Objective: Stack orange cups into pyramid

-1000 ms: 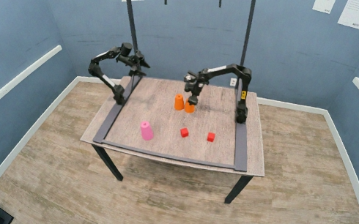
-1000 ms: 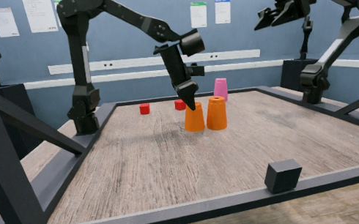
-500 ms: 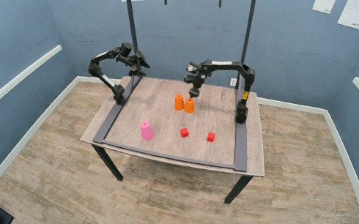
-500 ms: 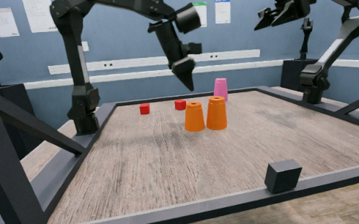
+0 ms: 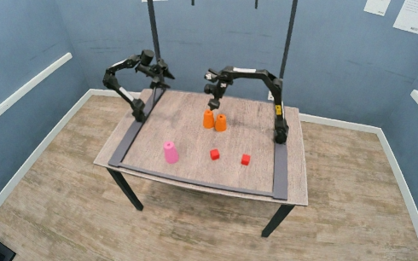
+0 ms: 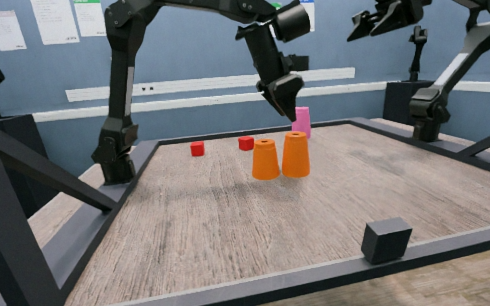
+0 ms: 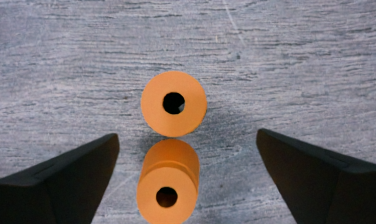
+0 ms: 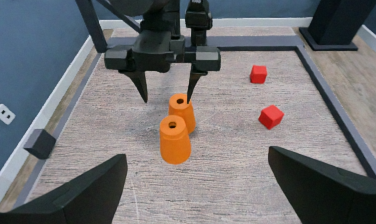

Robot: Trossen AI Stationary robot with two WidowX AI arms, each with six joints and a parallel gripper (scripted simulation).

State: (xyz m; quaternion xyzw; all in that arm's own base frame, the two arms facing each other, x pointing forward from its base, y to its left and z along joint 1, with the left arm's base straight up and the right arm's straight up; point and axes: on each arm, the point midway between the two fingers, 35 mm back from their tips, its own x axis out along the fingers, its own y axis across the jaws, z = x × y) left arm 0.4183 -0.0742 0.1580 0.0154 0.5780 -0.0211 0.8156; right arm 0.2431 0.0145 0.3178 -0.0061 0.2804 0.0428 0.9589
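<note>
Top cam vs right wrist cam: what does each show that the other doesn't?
Top only: pink cup, wall papers.
Right wrist only: dark cube at the table's edge.
Both: three upside-down orange cups, two red blocks, left gripper, right gripper. Two of the orange cups are nested, one over the other.
</note>
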